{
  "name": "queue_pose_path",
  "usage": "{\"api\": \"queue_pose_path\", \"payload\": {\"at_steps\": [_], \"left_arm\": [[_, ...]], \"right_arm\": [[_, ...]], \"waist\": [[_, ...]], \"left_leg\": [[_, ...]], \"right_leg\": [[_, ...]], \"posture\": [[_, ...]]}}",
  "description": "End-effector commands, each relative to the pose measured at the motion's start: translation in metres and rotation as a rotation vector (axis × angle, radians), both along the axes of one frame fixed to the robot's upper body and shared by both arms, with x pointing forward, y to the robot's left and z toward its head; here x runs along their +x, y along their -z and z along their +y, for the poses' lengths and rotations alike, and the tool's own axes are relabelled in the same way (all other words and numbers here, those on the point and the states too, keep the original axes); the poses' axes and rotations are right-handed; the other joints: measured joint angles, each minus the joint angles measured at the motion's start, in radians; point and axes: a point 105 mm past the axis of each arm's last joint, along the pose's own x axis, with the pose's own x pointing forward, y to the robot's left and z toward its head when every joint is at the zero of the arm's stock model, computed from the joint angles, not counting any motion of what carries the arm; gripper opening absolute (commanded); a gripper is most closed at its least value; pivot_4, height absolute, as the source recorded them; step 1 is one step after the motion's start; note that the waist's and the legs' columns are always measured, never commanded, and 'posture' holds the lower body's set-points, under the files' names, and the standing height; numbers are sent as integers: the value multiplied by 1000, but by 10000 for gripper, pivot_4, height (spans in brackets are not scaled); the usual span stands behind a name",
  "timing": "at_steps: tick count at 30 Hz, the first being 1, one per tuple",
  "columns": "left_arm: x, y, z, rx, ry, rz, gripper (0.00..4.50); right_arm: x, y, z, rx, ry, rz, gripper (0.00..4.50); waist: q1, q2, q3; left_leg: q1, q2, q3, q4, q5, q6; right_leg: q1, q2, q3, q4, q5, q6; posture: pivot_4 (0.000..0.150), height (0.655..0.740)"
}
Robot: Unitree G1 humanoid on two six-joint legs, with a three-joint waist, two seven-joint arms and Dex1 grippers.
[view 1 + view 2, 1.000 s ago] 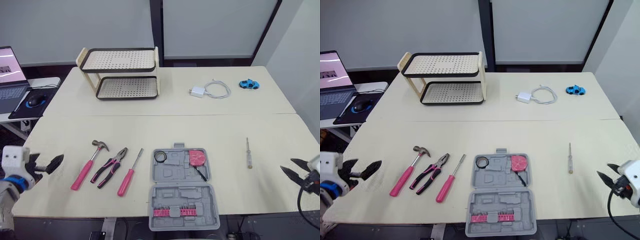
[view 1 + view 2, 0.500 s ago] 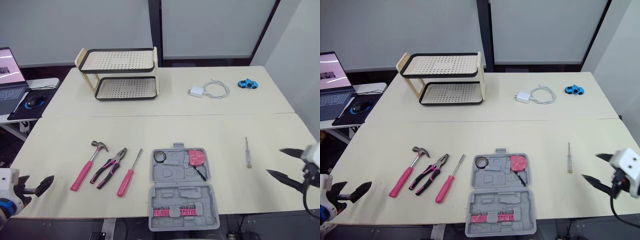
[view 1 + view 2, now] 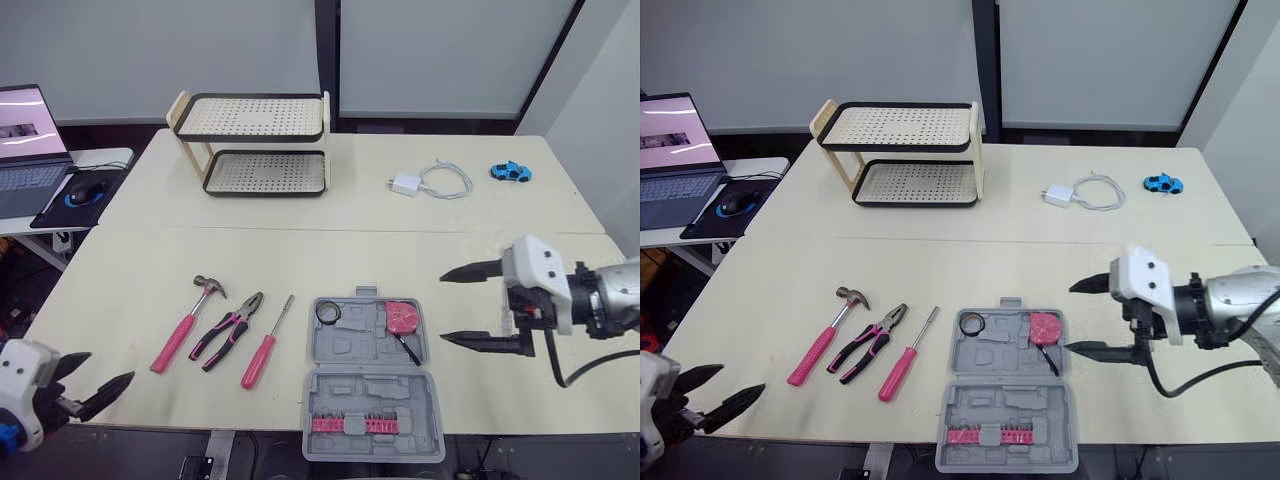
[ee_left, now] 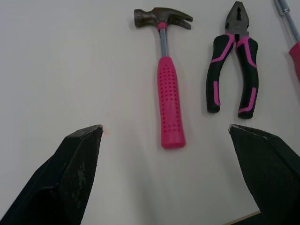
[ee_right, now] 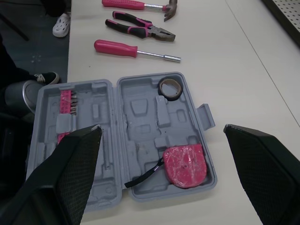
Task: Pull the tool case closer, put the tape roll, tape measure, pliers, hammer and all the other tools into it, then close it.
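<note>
the case (image 3: 350,345) lies open and flat at the near edge of the table (image 3: 400,240), about mid-width, with its 2 grey halves side by side, far and near. in the far half, the tape roll (image 3: 326,313) sits in the left corner and the pink tape measure (image 3: 403,317) in the right corner, its black strap trailing toward the hinge. a row of pink bits (image 3: 350,424) lines the near half.

left of the case, 3 tools lie on the table apart from each other, all angled the same way: the hammer (image 3: 186,323) farthest left, the pliers (image 3: 227,331) next, then the screwdriver (image 3: 264,347) nearest the case.

the right gripper (image 3: 442,308) hangs just right of the case, fingers spread wide, tips pointing at the far half, holding nothing. the left gripper (image 3: 111,365) is at the table's near left corner, fingers wide apart and empty, aimed toward the hammer.

at the far side stand a 2-tier rack (image 3: 250,137), a charger (image 3: 405,184) with its cable, and a blue toy car (image 3: 510,171).
</note>
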Motion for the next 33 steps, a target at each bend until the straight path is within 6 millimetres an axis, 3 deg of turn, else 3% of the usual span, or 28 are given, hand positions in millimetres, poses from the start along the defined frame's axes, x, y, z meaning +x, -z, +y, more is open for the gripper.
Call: {"api": "queue_pose_path", "payload": {"at_steps": [1, 13, 20, 25, 33], "left_arm": [[9, 1, -30, -2, 129, 10, 45000], [67, 35, -84, -66, 166, 63, 45000], [101, 47, -88, -5, 79, 59, 45000], [102, 54, -102, 10, 118, 116, 45000], [94, 61, -98, 38, 92, 177, 45000]], "right_arm": [[-4, -8, 11, -9, -34, -37, 44591], [-3, -2, 25, -22, -47, -43, 44591], [-5, 0, 26, -23, -45, -41, 44591], [-6, 1, 26, -25, -38, -42, 44591], [-7, 1, 26, -25, -32, -46, 44591]], "waist": [[-1, 0, 0], [-3, 1, 0], [-10, 0, 1], [-13, 0, 1], [-13, 0, 1]], "left_leg": [[0, 0, 0, 0, 0, 0], [0, 0, 0, 0, 0, 0], [0, 1, -1, 0, 0, 0], [0, 0, 0, 0, 0, 0], [0, 1, 0, 0, 0, 0]], "right_leg": [[0, 0, 0, 0, 0, 0], [0, 6, 0, 2, 0, 0], [-1, 7, 0, 3, 0, 0], [-1, 7, 0, 3, 0, 0], [-1, 7, 0, 3, 0, 0]], "posture": [[1500, 7400], [1500, 7400], [1500, 7400], [1500, 7400], [1500, 7400]]}}
